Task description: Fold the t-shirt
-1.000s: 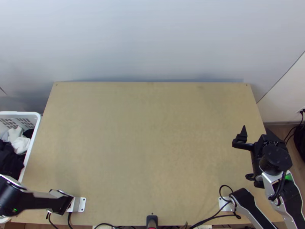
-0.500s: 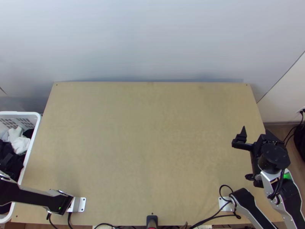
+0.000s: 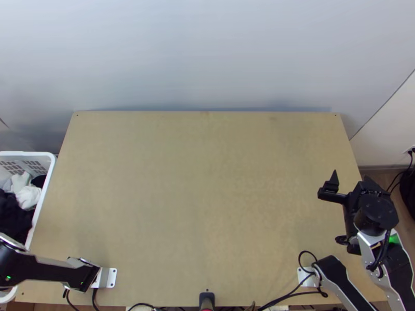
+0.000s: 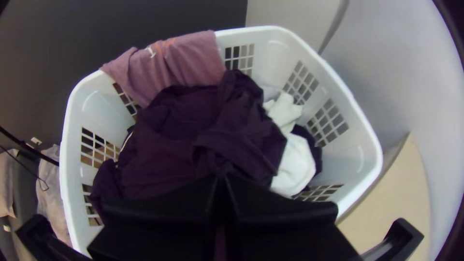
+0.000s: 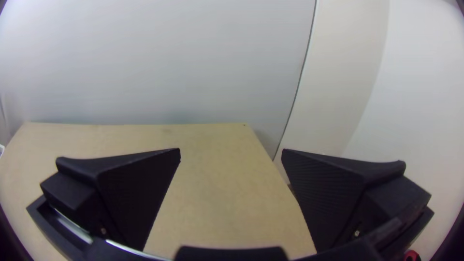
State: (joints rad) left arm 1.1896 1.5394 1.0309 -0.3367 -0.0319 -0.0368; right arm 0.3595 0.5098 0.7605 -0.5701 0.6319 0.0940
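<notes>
** Pinch Just One**

We judge the step in hand to be picking a garment. Beneath our left gripper (image 4: 221, 181), its fingers closed on the dark garment, lies the basket (image 4: 65, 159). Farther out from those tips, mauve cloth (image 4: 179, 63) drapes over the rim; nearer is the bunched dark garment (image 4: 169, 125), with white cloth (image 4: 295, 166) beside it. Either of the first two could be our t-shirt (we can't tell which). We should lift slowly, lest neighbours follow. Rightward, the table (image 3: 197, 197) lies before our right gripper (image 5: 231, 151), fingers spread, holding nothing.
</notes>
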